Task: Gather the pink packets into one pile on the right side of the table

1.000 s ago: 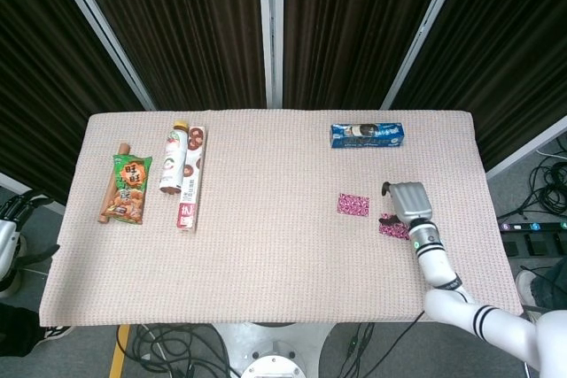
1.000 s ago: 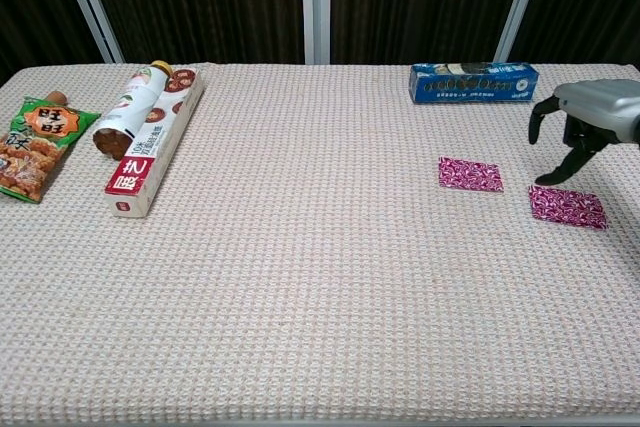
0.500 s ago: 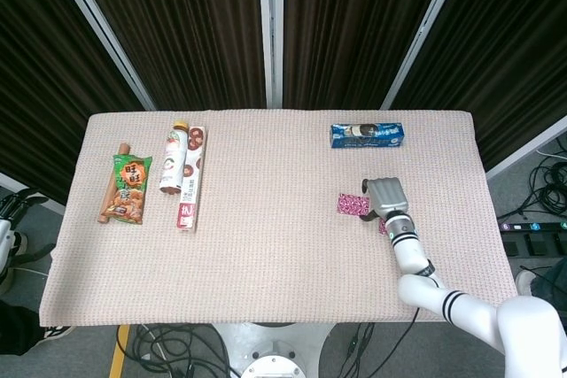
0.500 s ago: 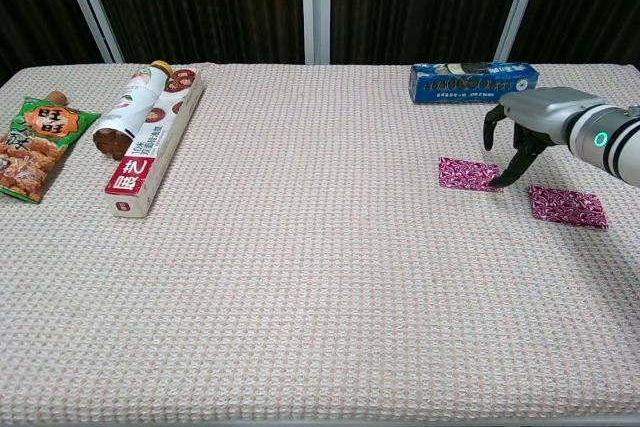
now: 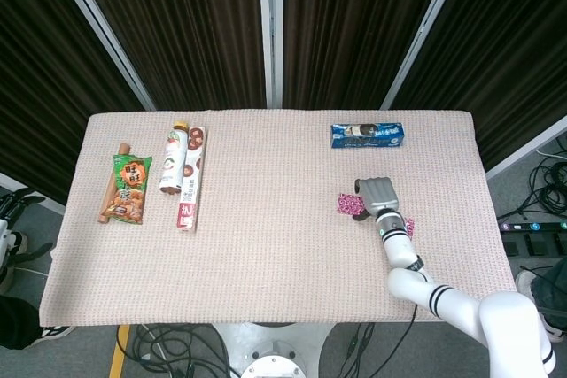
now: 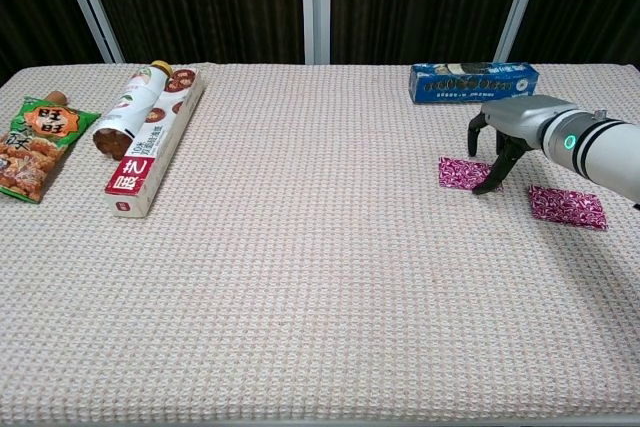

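The right robot hand [image 6: 497,137] hangs over the left pink packet [image 6: 462,173], its fingers [image 6: 489,176] spread and arched like a claw, the tips reaching down to the packet's right edge. It holds nothing yet; whether the tips are already touching the foil I cannot tell from either view. The second pink packet [image 6: 567,206] lies flat just beside it, further right on the tabletop [image 6: 320,277] and a little nearer the front edge. The left robot hand is out of sight in the chest view and beside the table at the far left in the head view.

The step in hand looks like picking up or sliding the first packet over to its partner. A flat foil packet on a knobbly woven cloth gives little to get under, so I would say the tips should come down on the edge and pinch it up, or press lightly and drag it right until it overlaps the other. Pressing too hard could catch the cloth and bunch it. The blue biscuit box [image 6: 473,82] behind is well clear, and the snacks at the far left [image 6: 148,137] do not matter here
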